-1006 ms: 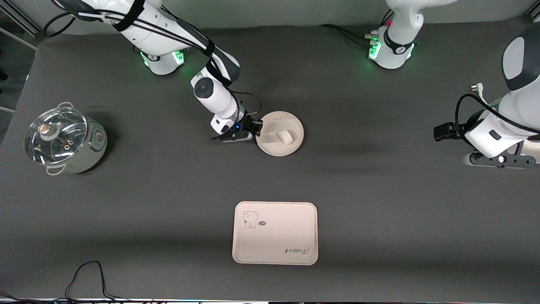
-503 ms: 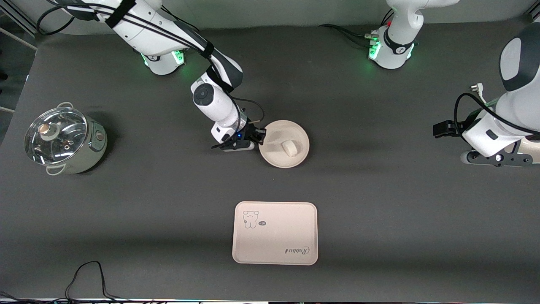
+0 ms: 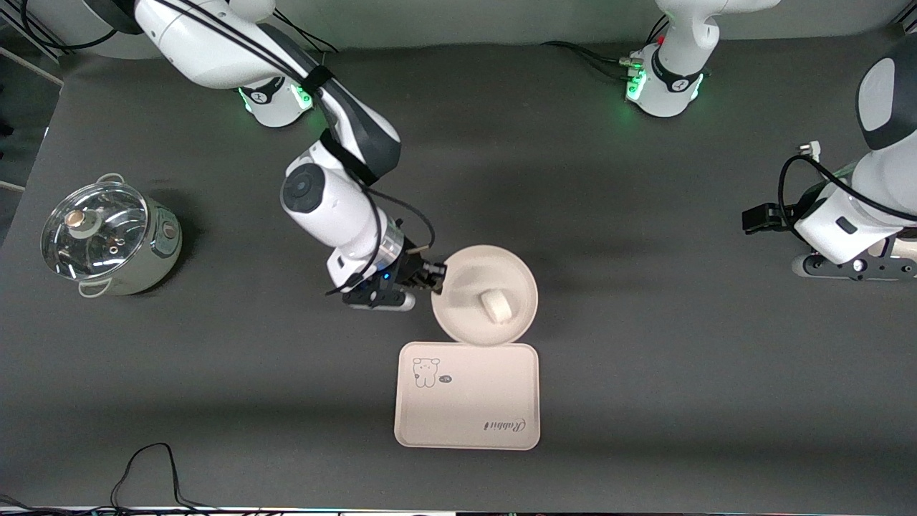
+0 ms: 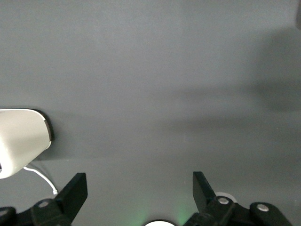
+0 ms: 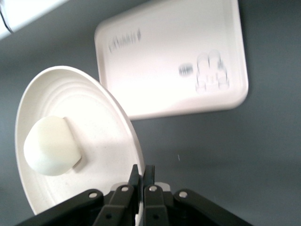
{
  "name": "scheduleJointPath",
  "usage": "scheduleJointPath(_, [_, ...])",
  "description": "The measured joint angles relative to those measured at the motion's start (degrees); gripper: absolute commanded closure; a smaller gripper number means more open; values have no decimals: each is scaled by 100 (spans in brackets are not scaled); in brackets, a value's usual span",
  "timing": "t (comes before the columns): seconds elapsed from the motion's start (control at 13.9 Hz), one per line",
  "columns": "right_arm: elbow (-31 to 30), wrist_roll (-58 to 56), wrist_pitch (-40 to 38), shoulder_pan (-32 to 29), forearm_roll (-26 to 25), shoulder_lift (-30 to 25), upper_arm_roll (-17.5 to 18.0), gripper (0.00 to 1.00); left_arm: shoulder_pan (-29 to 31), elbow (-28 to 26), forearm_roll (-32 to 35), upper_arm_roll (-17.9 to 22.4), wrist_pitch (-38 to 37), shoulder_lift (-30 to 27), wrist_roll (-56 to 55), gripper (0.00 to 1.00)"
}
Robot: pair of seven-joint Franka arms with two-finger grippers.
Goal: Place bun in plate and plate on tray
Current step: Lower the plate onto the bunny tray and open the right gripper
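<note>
Front view: high up, looking down across the whole table toward both bases. Right wrist: close over the plate (image 5: 75,146) and tray (image 5: 174,56), both also seen from front. Left wrist: mostly bare tabletop.

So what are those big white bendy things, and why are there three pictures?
They are two robot arms at a dark table. The big picture looks down from a high camera facing them. The other two come from small cameras on each arm's wrist.

The right arm's tool is shut on the rim of a round plate, held up near the edge of the tray with a bear drawing. A little white bun sits in the plate. Its wrist picture shows the same plate, bun and tray up close.

The left arm waits at its end of the table. Its tool is open and holds nothing.

A pot with a glass lid stands toward the right arm's end.
</note>
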Motion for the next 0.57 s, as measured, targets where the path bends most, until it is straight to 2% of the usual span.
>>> scheduleJointPath(0.14, [865,-9,-64,-13,-260,511,-162,100,85,-172,4,4,172,-104,-7,0])
scheduleJointPath(0.36, [2107,-354,-64,-35,-348,1617,-238,100,209,-541,3,-102,408,-355,-7,0])
scheduleJointPath(0.57, [2689,-859,-54,-46,-363,2477,-347,100,219,-867,4,-124,426,-715,-12,0])
